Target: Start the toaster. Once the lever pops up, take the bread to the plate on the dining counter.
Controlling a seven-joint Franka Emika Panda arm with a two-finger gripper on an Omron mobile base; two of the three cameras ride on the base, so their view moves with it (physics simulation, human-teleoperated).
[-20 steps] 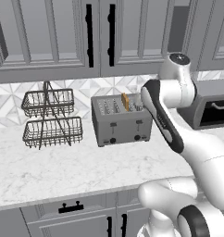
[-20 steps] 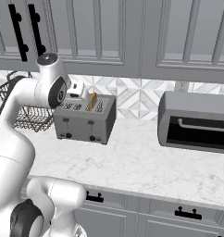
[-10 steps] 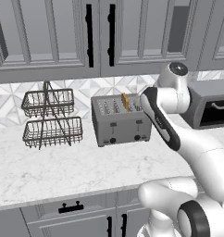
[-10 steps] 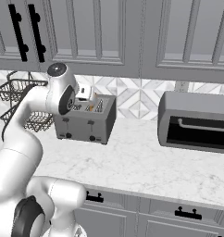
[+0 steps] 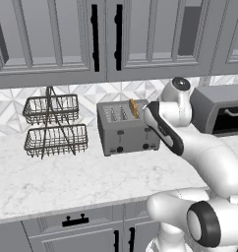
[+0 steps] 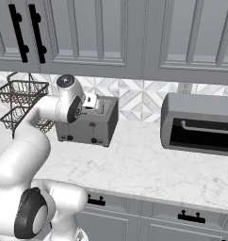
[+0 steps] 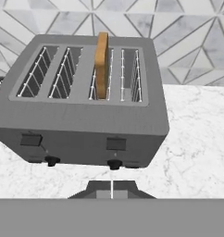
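The grey four-slot toaster [image 7: 86, 125] stands on the marble worktop against the tiled wall, also seen in the left base view [image 5: 122, 133] and the right base view [image 6: 94, 126]. The bread [image 7: 102, 62] stands upright in the third slot from the left, its top sticking out [image 5: 133, 108]. Both slider levers [image 7: 115, 143] sit high on the front face, above the two black knobs [image 7: 114, 164]. My gripper [image 7: 112, 190] is shut with nothing in it, hovering just in front of and above the toaster's right half [image 6: 94, 104].
A grey toaster oven [image 6: 199, 123] with a dark window stands to the right of the toaster [image 5: 220, 109]. A two-tier wire basket [image 5: 55, 125] sits to the left. Grey wall cabinets [image 5: 106, 39] hang overhead. Bare marble worktop [image 5: 72, 177] lies in front.
The gripper's fingers have shut. The arm's upper joint has dropped lower and the hand has settled close in front of the toaster. The bread and levers look unchanged.
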